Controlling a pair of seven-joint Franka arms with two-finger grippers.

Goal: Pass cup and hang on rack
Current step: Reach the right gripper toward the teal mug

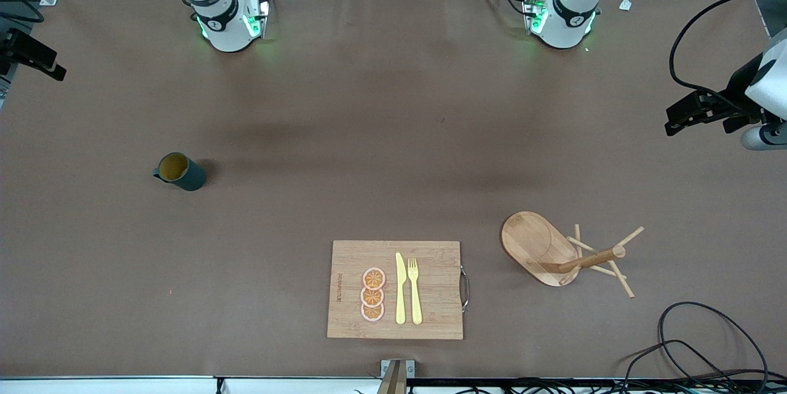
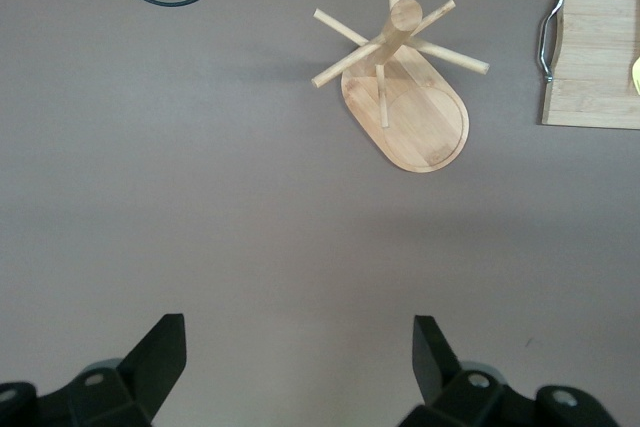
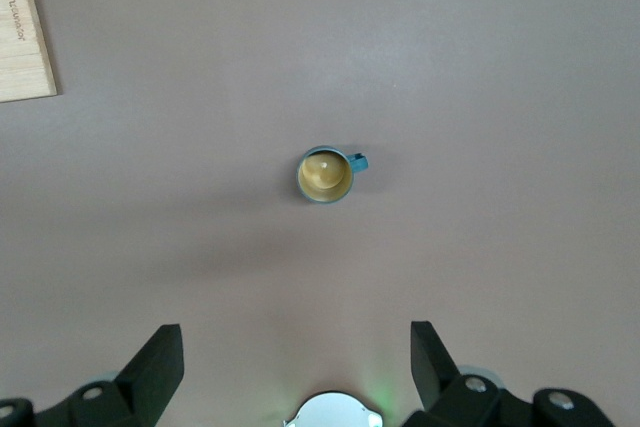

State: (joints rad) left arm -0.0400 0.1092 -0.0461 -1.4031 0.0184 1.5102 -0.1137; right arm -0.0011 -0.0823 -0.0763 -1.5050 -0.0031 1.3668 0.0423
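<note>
On the brown table [image 1: 393,136], both arms are waiting high, the right gripper [image 3: 296,362] and left gripper [image 2: 300,357] spread wide and empty; the right should be descending squarely over the upright cup [image 1: 179,171], probably clear of its handle, well apart from the rack [image 1: 556,252].

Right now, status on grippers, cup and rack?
Left gripper and right gripper open, high over bare table. Cup upright, untouched, toward right arm's end. Rack empty; nothing in the way.

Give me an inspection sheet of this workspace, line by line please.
Surface: brown table cover, creased near the bases.
Job's things: dark teal ribbed cup upright toward the right arm's end; light wooden mug rack upright toward the left arm's end.
Clutter: bamboo cutting board with three orange slices, yellow knife and fork.
Grippers: left gripper open above bare table; right gripper open above bare table.
Cables: black loops at the front corner.
Surroundings: grey floor, metal frame rails, yellow floor line.
</note>
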